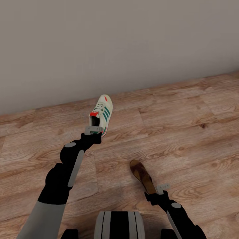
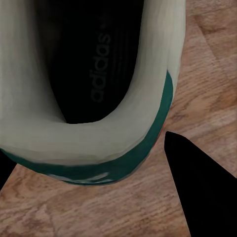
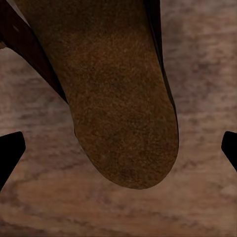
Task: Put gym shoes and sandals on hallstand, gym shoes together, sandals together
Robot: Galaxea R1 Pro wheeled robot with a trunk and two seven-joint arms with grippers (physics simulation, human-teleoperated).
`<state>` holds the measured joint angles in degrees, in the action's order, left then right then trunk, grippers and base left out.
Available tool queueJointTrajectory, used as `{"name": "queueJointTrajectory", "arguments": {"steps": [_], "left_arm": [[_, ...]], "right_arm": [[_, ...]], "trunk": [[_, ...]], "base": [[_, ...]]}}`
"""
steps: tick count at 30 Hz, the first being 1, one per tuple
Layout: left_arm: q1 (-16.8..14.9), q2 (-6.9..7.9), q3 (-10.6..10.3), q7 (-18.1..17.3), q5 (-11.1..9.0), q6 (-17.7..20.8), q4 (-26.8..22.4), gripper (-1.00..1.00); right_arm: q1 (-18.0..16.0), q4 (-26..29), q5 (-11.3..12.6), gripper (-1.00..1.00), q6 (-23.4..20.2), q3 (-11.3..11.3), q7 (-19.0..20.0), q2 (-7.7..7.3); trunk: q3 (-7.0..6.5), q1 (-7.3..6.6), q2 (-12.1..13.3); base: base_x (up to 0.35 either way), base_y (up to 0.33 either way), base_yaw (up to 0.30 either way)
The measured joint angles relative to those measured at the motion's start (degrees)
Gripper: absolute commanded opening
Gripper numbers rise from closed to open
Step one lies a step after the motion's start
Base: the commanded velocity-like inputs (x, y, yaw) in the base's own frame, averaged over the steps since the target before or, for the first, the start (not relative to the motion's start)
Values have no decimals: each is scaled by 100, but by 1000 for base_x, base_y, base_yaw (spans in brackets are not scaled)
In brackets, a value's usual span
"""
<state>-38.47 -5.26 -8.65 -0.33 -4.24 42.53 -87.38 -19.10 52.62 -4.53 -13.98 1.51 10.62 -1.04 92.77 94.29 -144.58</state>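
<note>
Well, progress: early by the look of it; one gym shoe (image 1: 103,114) is held in the left jaws and one sandal (image 1: 142,176) lies on the corridor floor (image 1: 186,132), and nothing I can see has reached a rack
Left jaws (image 1: 92,129): right at the sneaker's heel; in the left wrist view the heel collar (image 2: 94,143) sits between the two dark fingers (image 2: 197,187), one finger just outside the green trim, the other only a sliver at the frame's corner
Left jaws, state: closed onto the sneaker's heel, holding it
Right jaws (image 1: 161,188): at the near end of the sandal; in the right wrist view the rounded brown footbed (image 3: 123,113) lies between them and reaches on ahead
Right jaws, state: wide apart, both fingertips (image 3: 10,150) well clear of the leather on either side
Still to do: close on and lift this sandal, then collect the second of each, then carry all four to the hallstand and pair them up
Hallstand and the other two shoes: not something I can place from here
Surroundings: a plain grey wall (image 1: 116,43) runs just beyond the sneaker's toe, ahead of the left jaws
In the way: nothing lies between either pair of jaws and its shoe; the wall close ahead could crowd the left arm's reach
</note>
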Motion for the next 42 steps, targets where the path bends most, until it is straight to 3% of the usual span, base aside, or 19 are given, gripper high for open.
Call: {"name": "queueJointTrajectory", "arguments": {"steps": [11, 42], "left_arm": [[0, 0, 0, 0, 2, -1, 7, -100], [0, 9, 9, 0, 4, -3, 7, -100]], "right_arm": [[-2, 1, 0, 100, -2, 2, 0, 0], [2, 1, 0, 100, 0, 34, 0, 0]], "trunk": [[319, 26, -13], [348, 26, -13]], "base": [[0, 0, 0], [6, 0, 0]]}}
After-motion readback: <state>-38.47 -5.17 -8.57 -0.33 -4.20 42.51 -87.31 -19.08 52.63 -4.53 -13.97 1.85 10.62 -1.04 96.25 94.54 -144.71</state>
